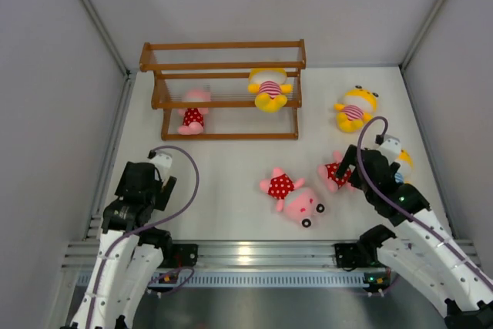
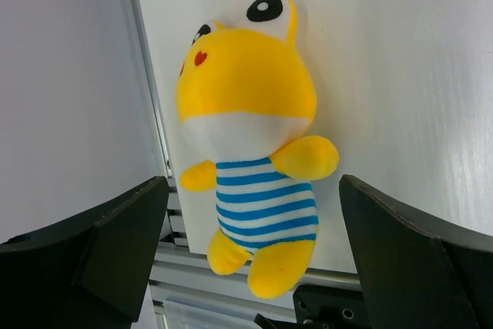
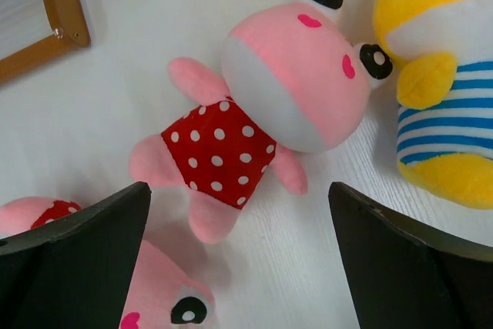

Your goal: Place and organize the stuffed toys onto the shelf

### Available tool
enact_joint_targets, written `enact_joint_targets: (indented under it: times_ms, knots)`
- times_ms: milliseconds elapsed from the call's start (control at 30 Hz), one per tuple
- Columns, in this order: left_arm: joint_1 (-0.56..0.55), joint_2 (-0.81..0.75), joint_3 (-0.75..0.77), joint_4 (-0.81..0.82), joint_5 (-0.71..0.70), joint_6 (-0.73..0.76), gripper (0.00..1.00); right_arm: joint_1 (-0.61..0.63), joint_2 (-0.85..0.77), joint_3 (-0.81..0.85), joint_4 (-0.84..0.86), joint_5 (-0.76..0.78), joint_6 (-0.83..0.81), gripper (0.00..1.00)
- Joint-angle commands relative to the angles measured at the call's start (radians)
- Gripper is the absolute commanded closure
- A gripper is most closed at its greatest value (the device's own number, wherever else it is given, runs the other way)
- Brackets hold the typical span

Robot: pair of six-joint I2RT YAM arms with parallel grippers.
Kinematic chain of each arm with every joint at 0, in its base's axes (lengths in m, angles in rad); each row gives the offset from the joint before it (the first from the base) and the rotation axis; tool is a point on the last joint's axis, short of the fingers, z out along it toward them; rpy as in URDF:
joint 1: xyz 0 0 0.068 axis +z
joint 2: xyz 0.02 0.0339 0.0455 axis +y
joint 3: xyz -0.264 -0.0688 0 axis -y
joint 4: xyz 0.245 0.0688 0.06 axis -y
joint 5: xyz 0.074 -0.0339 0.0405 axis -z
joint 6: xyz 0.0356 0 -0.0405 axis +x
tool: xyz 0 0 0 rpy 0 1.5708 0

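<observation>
The brown wooden shelf (image 1: 223,65) stands at the back. On it are a pink toy in a red dotted outfit (image 1: 192,115) and a yellow pink-striped toy (image 1: 268,88). Another yellow pink-striped toy (image 1: 354,108) lies on the table to its right. Two pink dotted toys (image 1: 289,190) (image 1: 333,175) lie mid-table. My right gripper (image 3: 239,190) is open just above one pink toy (image 3: 254,105), with a yellow blue-striped toy (image 3: 439,113) beside it. My left gripper (image 2: 253,213) is open above another yellow blue-striped toy (image 2: 250,136), its fingers apart from it.
Grey walls enclose the white table (image 1: 231,159) on the left, back and right. An aluminium rail (image 1: 254,252) runs along the near edge, close under the left toy's feet in the left wrist view (image 2: 231,283). A shelf corner (image 3: 58,21) shows in the right wrist view.
</observation>
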Motion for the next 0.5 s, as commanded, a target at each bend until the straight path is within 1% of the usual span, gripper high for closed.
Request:
enact_joint_targets:
  times_ms: [0, 33, 100, 133, 167, 233, 267, 300, 367, 400, 433, 467]
  knots:
    - [0.004, -0.009, 0.008, 0.006, -0.008, -0.013, 0.02, -0.012, -0.007, 0.012, 0.002, -0.048, -0.014, 0.01]
    - [0.004, -0.006, 0.013, 0.005, -0.007, -0.009, 0.02, -0.011, -0.016, 0.017, 0.003, -0.076, -0.044, 0.01]
    - [0.006, 0.004, 0.022, -0.030, 0.025, 0.002, 0.02, -0.012, -0.050, 0.030, 0.029, -0.227, -0.101, 0.01]
    - [0.006, 0.010, 0.027, -0.047, 0.025, 0.013, 0.02, -0.012, -0.061, 0.032, 0.041, -0.228, -0.118, 0.01]
    - [0.010, 0.017, 0.033, -0.064, 0.062, 0.022, 0.02, -0.012, -0.073, 0.035, 0.055, -0.331, -0.136, 0.01]
    - [0.025, 0.051, 0.057, -0.070, 0.090, 0.019, 0.02, -0.009, -0.073, 0.035, 0.101, -0.457, -0.190, 0.06]
    - [0.044, 0.063, 0.101, -0.095, 0.110, 0.022, 0.02, -0.011, -0.064, 0.030, 0.120, -0.616, -0.208, 0.09]
    - [0.050, 0.074, 0.125, -0.104, 0.142, 0.022, 0.02, -0.008, -0.032, 0.029, 0.144, -0.697, -0.224, 0.12]
    - [0.056, 0.102, 0.194, -0.137, 0.191, 0.017, 0.02, 0.005, 0.039, 0.017, 0.160, -0.873, -0.239, 0.13]
    - [0.058, 0.106, 0.215, -0.150, 0.263, 0.019, 0.02, 0.034, 0.068, 0.014, 0.158, -0.890, -0.241, 0.13]
    - [0.058, 0.108, 0.229, -0.161, 0.292, 0.034, 0.02, 0.061, 0.094, 0.015, 0.140, -0.883, -0.247, 0.13]
    - [0.058, 0.106, 0.240, -0.171, 0.314, 0.034, 0.02, 0.089, 0.152, 0.020, 0.128, -0.819, -0.250, 0.13]
